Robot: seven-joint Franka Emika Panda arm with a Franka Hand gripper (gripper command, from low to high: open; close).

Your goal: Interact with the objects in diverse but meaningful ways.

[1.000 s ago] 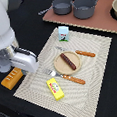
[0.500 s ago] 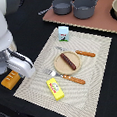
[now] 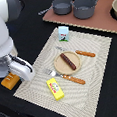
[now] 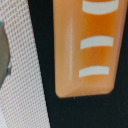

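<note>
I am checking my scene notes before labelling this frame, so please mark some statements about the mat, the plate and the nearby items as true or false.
1. The brown sausage lies on the round tan plate. True.
2. The bright yellow rectangular box stands on the brown board beside the pots. False: it lies on the beige woven placemat, near the edge closest to the camera.
3. The small white carton with green-blue sides stands upright at the placemat's far edge. True.
4. The orange-yellow ridged block rests on the plate. False: it lies off the placemat on the black table, at the exterior view's left, by the robot arm.
5. Two grey pots sit on the placemat. False: they sit on the brown board beyond it.
</note>
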